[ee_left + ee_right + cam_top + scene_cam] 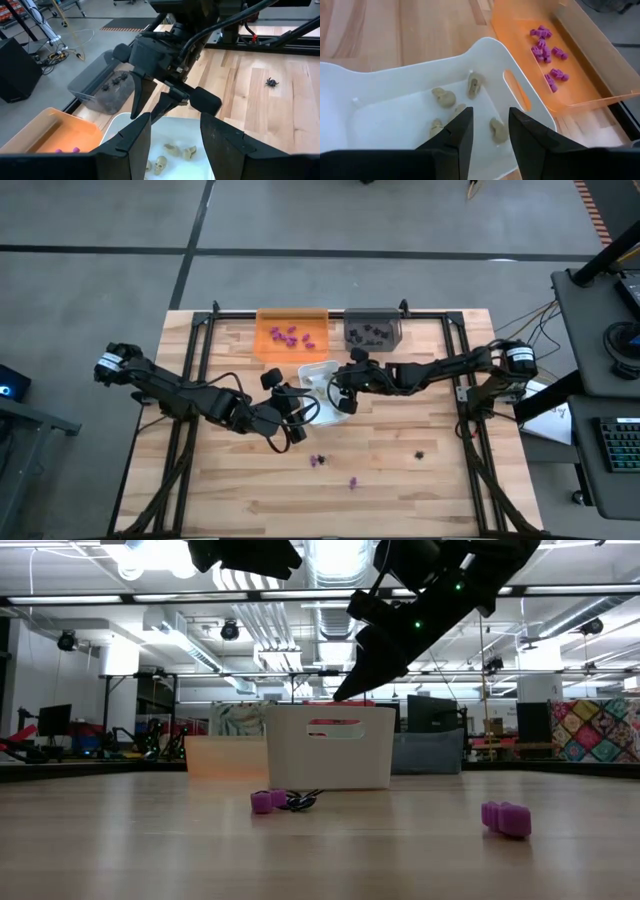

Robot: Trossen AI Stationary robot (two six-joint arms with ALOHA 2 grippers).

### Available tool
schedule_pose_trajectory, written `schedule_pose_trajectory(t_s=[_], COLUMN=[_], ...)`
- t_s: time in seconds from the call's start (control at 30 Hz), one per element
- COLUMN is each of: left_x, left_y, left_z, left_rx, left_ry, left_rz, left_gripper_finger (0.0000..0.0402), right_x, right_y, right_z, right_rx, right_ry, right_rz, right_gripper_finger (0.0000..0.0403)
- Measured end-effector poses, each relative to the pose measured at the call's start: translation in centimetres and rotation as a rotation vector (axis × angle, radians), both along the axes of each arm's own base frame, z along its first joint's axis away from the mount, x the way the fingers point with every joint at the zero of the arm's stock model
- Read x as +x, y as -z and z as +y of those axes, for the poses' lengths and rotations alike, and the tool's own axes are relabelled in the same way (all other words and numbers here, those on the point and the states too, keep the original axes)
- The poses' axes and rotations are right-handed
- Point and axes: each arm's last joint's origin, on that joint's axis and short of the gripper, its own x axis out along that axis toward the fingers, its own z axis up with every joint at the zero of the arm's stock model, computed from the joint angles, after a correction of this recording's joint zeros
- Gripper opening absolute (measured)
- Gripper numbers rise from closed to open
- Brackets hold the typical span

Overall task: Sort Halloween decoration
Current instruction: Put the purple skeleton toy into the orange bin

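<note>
Three trays are seen at upper centre of the high view: orange (292,332) with purple pieces (290,335), grey (373,330) with black pieces (372,333), white (318,375) with five beige skulls (443,96). Two purple pieces (318,461) and two black spiders (420,452) lie on the wooden worktop (400,480). Right end effector (487,135), parted and empty, hangs over the white tray; left end effector (172,137), parted and empty, beside it.

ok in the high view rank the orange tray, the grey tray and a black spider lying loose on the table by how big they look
1. orange tray, largest
2. grey tray, a bit narrower
3. black spider, a tiny speck, far smaller than either tray

The camera looks down at a slant on all three, but nearness hardly skews this.
</note>
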Motion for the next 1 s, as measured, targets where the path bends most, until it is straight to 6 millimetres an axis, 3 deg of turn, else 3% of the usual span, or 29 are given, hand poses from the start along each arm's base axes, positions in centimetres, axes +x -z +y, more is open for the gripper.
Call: schedule_pose_trajectory(t_s=[0.2,0.47,0.77,1.0], left_x=[-0.1,0.3,0.6,0.3], left_y=[0.2,1.5,3.7,4.9], left_z=[-0.1,-1.3,-3.9,-5.9], left_rx=[-0.037,-0.175,-0.146,-0.17], left_ry=[0.024,0.229,0.297,0.327], left_rz=[0.018,0.111,0.186,0.211], left_gripper_finger=[0.0155,0.0155,0.0155,0.0155], right_x=[-0.3,-2.5,-5.9,-7.2], right_y=[-1.4,-4.9,-8.1,-8.7], right_z=[0.4,2.7,6.6,9.7], right_rx=[-0.003,0.006,0.051,0.046], right_ry=[-0.01,-0.075,-0.185,-0.265], right_rz=[-0.032,-0.074,-0.101,-0.116], right_gripper_finger=[0.0112,0.0113,0.0096,0.0088])
